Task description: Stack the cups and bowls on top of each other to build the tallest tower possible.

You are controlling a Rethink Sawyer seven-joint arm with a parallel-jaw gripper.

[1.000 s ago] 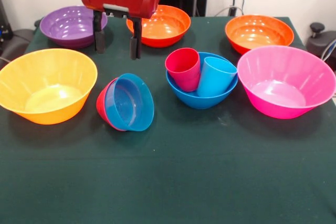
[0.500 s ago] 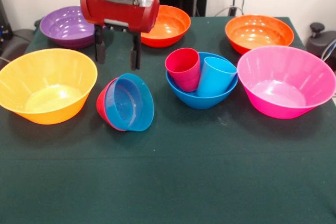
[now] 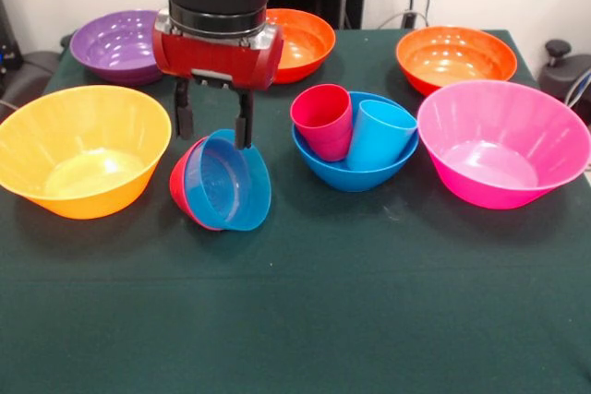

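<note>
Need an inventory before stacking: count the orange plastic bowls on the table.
3. One large yellow-orange plastic bowl at the picture's left edge; one mid-sized glossy orange bowl at the back, partly behind the arm; another orange bowl back right, behind the large pink plastic bowl.

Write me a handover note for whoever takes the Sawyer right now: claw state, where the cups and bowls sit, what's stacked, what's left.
Claw: open, empty, just above the upper rim of the small blue bowl.
That bowl is nested in the small red bowl; the pair lies tipped on its side.
Red cup and light blue cup lean side by side in the mid-sized blue bowl.
Loose: yellow-orange bowl, purple bowl, two orange bowls, pink bowl.
Done: only those two small groupings.
Left: grasp the tipped pair, then probably build one tower.
</note>
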